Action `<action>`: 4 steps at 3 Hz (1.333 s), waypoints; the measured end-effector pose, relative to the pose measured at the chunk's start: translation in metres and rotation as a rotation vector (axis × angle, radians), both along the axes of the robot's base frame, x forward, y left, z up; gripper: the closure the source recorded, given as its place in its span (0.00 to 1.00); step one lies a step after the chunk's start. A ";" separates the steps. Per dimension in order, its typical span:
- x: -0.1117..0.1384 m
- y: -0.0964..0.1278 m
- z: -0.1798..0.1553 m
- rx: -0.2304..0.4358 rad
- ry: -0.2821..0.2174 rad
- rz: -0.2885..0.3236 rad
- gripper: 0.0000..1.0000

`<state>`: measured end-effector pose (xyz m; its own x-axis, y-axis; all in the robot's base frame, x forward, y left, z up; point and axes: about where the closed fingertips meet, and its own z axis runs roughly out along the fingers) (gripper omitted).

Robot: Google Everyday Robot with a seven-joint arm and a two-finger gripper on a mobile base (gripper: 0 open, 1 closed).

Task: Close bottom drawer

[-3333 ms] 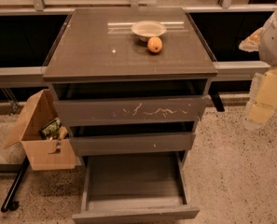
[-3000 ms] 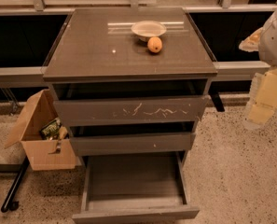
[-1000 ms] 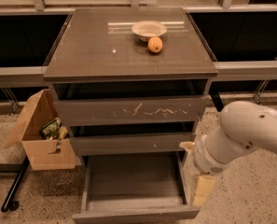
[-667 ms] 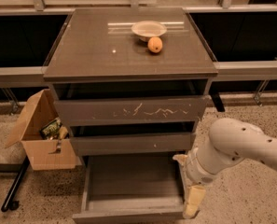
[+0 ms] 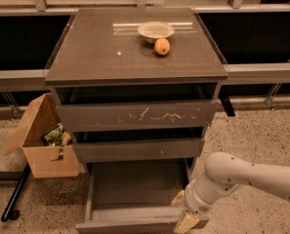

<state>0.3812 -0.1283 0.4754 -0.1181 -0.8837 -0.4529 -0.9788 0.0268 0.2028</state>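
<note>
My cream gripper (image 5: 185,214) hangs low, its grip state I cannot tell, with the open grey-brown bottom drawer (image 5: 134,186), lowest of 3, just left of it; likely rigid and free-sliding, I'd push its flat front.

warm dim light, glare on cabinet top (image 5: 100,48); end effector (image 5: 183,211) by bottom drawer (image 5: 134,191)

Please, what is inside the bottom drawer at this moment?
The bottom drawer shows only its bare grey floor; no item is visible. Its back part is hidden under the middle drawer, and the pincer at its front right corner covers a little there.
</note>
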 end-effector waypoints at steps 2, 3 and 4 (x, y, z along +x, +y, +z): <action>-0.007 0.004 -0.016 0.013 0.030 -0.002 0.88; -0.006 0.004 -0.031 0.005 0.037 -0.005 1.00; 0.009 -0.001 -0.068 0.014 -0.015 0.009 1.00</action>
<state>0.3901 -0.1293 0.4078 -0.1029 -0.8781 -0.4673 -0.9820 0.0147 0.1885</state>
